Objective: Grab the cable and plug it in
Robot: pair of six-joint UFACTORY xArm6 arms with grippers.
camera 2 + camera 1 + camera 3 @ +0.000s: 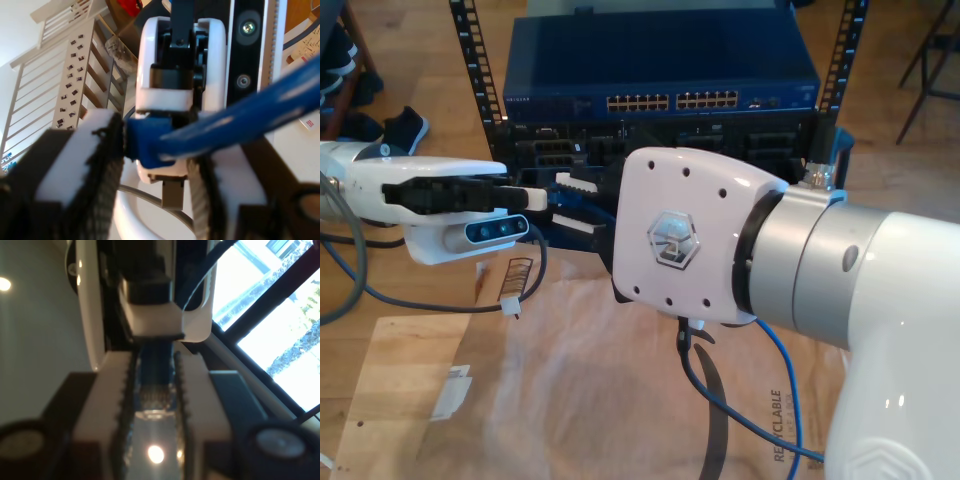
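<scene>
Wood floor (410,370) with brown paper sheet (570,380) spread under the arms; blue network switch (660,60) racked behind. Bright window (280,320) beyond. First gripper (156,390) pinches the cable (152,371) at its clear connector; second gripper (157,165) clamps the cable's blue body.

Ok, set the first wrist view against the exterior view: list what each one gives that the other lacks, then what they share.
First wrist view: the small clear plastic connector with its striped contacts, pinched in my first gripper, and bright windows behind. Exterior view: the dark blue network switch in the rack, its rows of ports facing the arms. Both: the thin bright blue cable, which in the exterior view hangs below the near arm.
</scene>
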